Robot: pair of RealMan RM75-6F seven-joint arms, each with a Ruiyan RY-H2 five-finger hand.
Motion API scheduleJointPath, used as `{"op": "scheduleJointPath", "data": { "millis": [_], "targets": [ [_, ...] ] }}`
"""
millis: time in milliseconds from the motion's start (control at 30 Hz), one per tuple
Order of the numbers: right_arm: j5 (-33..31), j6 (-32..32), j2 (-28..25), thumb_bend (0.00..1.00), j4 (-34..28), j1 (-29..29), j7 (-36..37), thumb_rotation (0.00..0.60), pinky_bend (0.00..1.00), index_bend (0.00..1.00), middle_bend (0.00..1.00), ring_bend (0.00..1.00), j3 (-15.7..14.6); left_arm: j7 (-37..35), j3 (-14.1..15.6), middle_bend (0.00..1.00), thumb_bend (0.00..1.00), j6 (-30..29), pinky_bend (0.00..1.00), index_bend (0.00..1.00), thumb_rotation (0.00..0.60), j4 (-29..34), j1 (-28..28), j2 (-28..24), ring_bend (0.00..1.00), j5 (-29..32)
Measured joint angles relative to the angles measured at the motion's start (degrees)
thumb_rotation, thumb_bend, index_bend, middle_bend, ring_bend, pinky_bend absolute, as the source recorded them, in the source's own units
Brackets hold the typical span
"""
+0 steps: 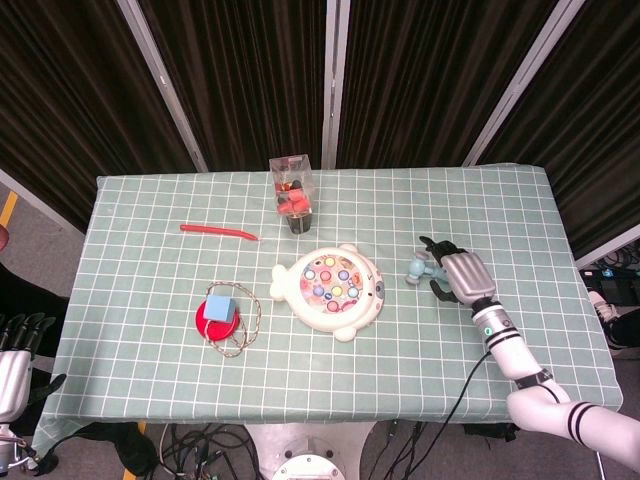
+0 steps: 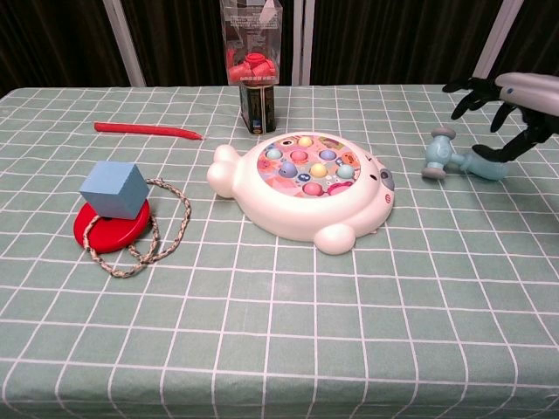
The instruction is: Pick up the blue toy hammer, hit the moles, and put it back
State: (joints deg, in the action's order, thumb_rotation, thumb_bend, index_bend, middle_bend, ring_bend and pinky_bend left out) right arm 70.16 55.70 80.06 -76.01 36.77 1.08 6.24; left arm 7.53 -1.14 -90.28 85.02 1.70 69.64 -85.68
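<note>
The blue toy hammer [image 2: 443, 159] lies on the green checked cloth to the right of the white mole game [image 2: 306, 185], its head pointing toward the game. My right hand [image 2: 511, 105] hovers over the handle end with its fingers spread and holds nothing; one fingertip reaches down close to the handle. From the head view the hammer [image 1: 419, 267] lies just left of the right hand [image 1: 462, 275], and the mole game [image 1: 330, 288] sits mid-table. My left hand [image 1: 15, 360] hangs off the table's left edge, fingers extended and empty.
A clear box with red pieces [image 1: 293, 192] stands behind the game. A red stick [image 1: 218, 231] lies at the back left. A blue cube [image 2: 113, 188] sits on a red disc [image 2: 111, 225] ringed by a rope, at the left.
</note>
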Motion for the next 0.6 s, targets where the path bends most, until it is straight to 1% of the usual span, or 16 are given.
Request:
{"op": "scheduleJointPath", "data": {
  "millis": [133, 200, 300, 467, 600],
  "targets": [
    [2.13, 6.94, -4.65, 0.34, -5.83, -4.01, 0.14, 0.600, 0.30, 0.04, 0.25, 0.13, -0.55, -0.38, -0.25, 0.14, 0.00, -0.08, 0.05, 0.20, 0.600, -0.28, -0.04, 0.13, 0.10, 0.18],
    [3.51, 11.62, -7.48, 0.34, -9.19, -7.02, 0.42, 0.600, 0.30, 0.08, 0.26, 0.13, -1.12, -0.47, -0.43, 0.15, 0.00, 0.09, 0.05, 0.20, 0.600, -0.46, -0.15, 0.30, 0.10, 0.41],
    [6.11, 18.97, -11.54, 0.34, -13.37, -11.91, 0.85, 0.600, 0.30, 0.10, 0.26, 0.13, -2.31, -0.56, -0.86, 0.14, 0.00, 0.33, 0.05, 0.20, 0.600, -0.62, -0.45, 0.58, 0.10, 0.77],
    [12.03, 30.24, -17.24, 0.34, -18.68, -21.08, 0.52, 0.600, 0.29, 0.11, 0.26, 0.13, -5.68, -0.38, -1.39, 0.14, 0.00, 0.42, 0.05, 0.20, 0.600, -0.63, -1.04, 1.20, 0.10, 0.73],
    [16.06, 33.93, -18.88, 0.34, -20.99, -25.63, -0.03, 0.600, 0.29, 0.11, 0.26, 0.13, -8.40, -0.17, -1.39, 0.14, 0.00, 0.45, 0.05, 0.20, 0.600, -0.29, -1.27, 1.33, 0.10, 0.42]
  ]
}}
